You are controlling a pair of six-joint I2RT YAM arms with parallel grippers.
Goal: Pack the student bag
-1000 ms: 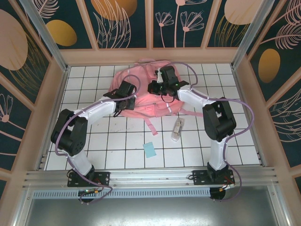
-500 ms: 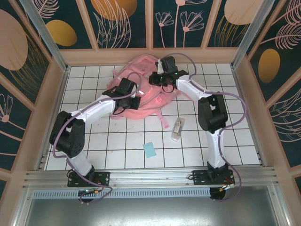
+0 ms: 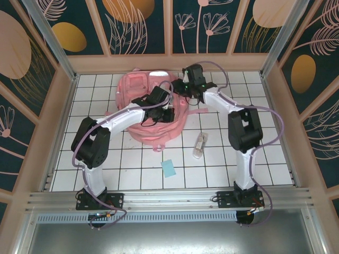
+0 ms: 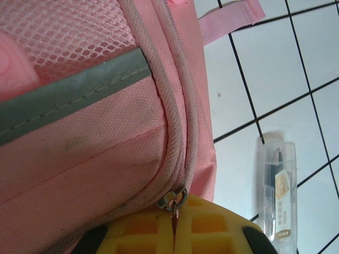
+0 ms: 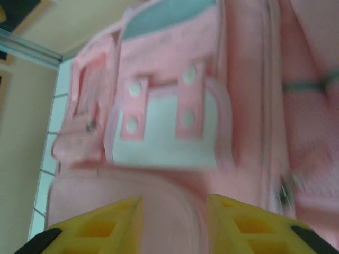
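The pink student bag [image 3: 150,130] lies at the back middle of the tiled floor, front pockets up. My left gripper [image 3: 161,106] rests on its right part. In the left wrist view its yellow fingers [image 4: 212,227] are shut on the metal zipper pull [image 4: 172,200] of the bag [image 4: 79,159], under a grey reflective stripe [image 4: 69,90]. My right gripper [image 3: 187,89] hovers at the bag's far right edge. In the right wrist view its gripper [image 5: 174,225] is open, with blurred pink bag fabric [image 5: 169,132] behind the gap.
A clear pencil box [image 3: 199,144] [image 4: 278,190] lies on the tiles right of the bag. A small light-blue card [image 3: 169,168] sits nearer the arms. A loose pink strap [image 3: 197,112] [image 4: 230,16] trails right. Wooden walls [image 3: 169,63] close in the floor.
The bag has turned and slid left and toward the arms, its front now facing up. My left gripper moved right across it. My right gripper moved slightly right along the bag's edge.
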